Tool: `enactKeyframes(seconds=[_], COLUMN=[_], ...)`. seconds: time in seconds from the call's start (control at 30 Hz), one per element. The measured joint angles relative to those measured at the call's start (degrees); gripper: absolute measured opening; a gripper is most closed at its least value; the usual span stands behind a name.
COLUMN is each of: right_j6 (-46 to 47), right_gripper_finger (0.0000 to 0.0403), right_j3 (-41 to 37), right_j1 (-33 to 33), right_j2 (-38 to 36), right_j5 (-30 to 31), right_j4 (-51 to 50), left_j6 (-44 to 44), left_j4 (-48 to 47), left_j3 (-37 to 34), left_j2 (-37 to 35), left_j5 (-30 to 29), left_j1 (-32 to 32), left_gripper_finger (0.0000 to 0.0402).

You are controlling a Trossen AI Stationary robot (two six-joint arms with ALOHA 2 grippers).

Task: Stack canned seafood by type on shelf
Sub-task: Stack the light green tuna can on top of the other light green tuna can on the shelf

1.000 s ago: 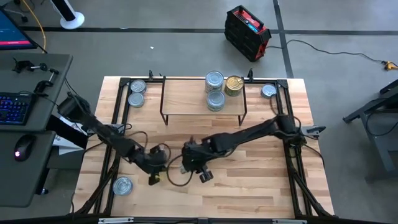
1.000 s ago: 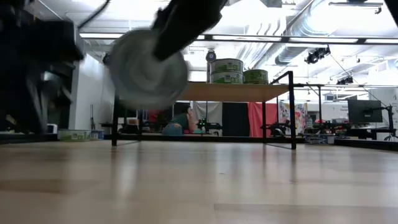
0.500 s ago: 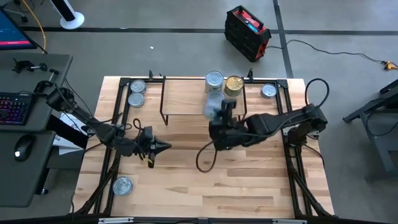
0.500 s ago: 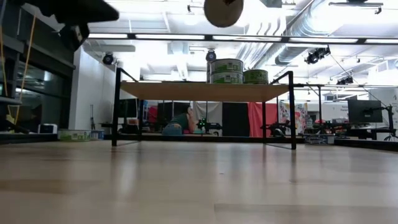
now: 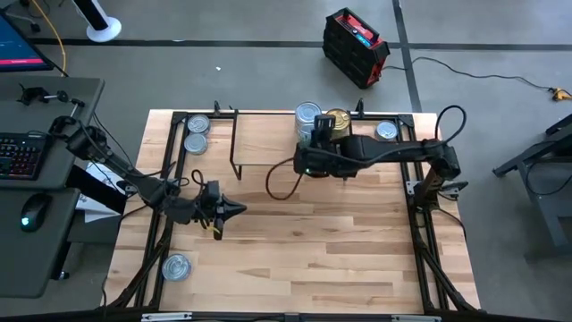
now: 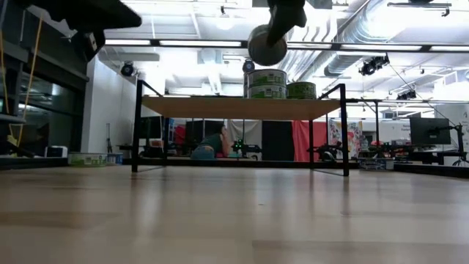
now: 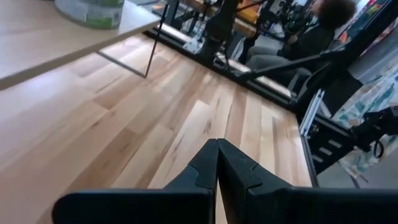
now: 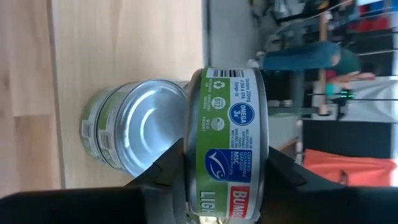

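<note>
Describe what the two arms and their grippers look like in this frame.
Both arms are dark, slender and jointed, with a loose black cable looping beside each. The left gripper has two matte black fingers tapering to a point, with stepped notches near the tips. The right gripper has the same black, angular fingers. No markings are visible.

Right gripper clamped, raised; left gripper closed, low.

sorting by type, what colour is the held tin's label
Green, on the tin in the right gripper; right wrist view.
</note>
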Motion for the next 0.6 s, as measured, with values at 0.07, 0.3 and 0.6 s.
enactKeyframes(seconds=[0.07, 0.3, 0.6], right_j6=[-0.23, -0.18, 1.46], right_gripper_finger=[0.0129, 0.0146, 0.0149], right_j3=[0.0, -0.02, -0.02], right_j1=[-0.85, -3.2, -5.15], right_j2=[0.0, 0.0, 0.0], right_j5=[-2.02, -7.29, -12.86], right_j4=[0.18, -0.58, 0.05], left_j6=[-0.75, -1.81, -1.81], left_j4=[-1.59, -4.31, -4.91], left_j3=[0.0, 0.0, 0.0], left_j2=[0.0, 0.0, 0.0], left_j5=[0.08, 0.17, 0.17], left_j1=[-0.36, -0.89, -0.89], left_gripper_finger=[0.0001, 0.0001, 0.0001])
